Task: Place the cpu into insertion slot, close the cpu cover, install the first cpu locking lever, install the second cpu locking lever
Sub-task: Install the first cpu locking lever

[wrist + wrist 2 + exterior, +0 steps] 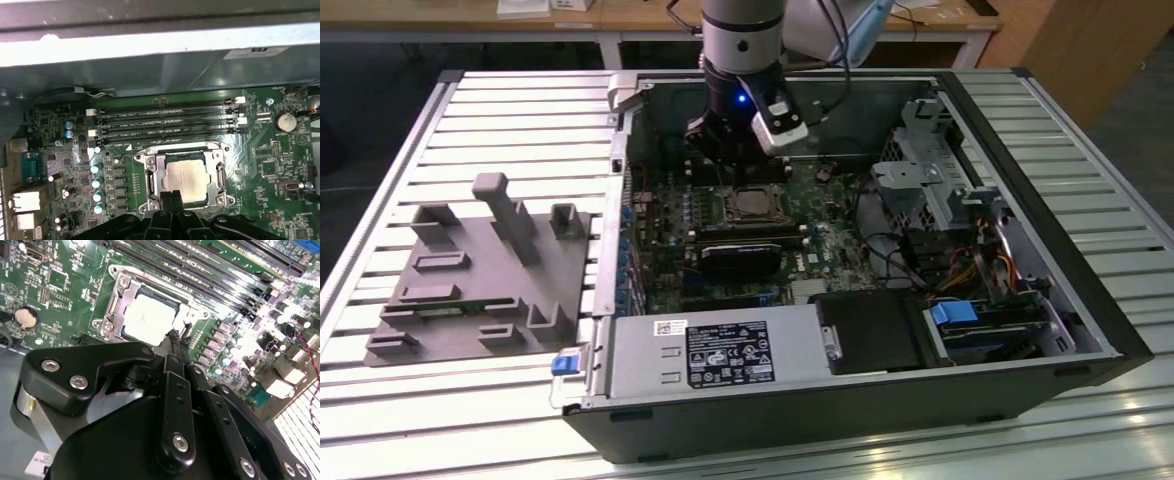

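Gripper (172,196) jaws are pressed together: flat black fingers side by side, nothing between them. The tips sit at the near edge of the socket (141,205), which has a shiny silver rim. The chip (186,177), a dull grey metal square, lies flat in the socket. The cover frame (216,176), a thin bright plate, is down around it, and the chip shows through the window. Four long black memory slots (165,122) run parallel just beside the socket on the green circuit board (270,165). A round silver coin battery (285,120) is near the slot ends. Open room above the socket. The black case (1107,330) walls stand close around the board. The power supply (720,355) is grey and carries a black label with white print. The table (400,420) is slatted metal. A grey moulded fixture (480,270) sits on the exterior view's left, apart from the case.
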Motion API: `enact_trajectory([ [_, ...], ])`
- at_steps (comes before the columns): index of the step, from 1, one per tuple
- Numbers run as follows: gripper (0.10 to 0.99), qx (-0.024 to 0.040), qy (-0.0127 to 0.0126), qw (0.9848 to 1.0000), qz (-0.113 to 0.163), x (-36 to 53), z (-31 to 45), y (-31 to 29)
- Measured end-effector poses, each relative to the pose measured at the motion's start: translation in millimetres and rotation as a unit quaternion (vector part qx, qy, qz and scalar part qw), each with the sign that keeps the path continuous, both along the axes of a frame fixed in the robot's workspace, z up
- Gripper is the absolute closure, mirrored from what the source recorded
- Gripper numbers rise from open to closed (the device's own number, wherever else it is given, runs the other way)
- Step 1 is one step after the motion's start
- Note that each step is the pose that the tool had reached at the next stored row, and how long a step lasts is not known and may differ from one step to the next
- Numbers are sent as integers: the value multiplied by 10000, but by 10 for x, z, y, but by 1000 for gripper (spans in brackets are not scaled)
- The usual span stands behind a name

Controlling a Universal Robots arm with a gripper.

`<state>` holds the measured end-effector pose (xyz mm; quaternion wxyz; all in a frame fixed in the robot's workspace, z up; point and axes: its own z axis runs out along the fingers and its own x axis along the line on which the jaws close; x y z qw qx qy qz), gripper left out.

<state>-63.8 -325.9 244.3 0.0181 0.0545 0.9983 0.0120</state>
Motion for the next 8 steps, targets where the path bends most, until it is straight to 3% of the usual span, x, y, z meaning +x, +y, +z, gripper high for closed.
enact_trajectory([
  [8,980,0,0,10000,0,0,154,0],
])
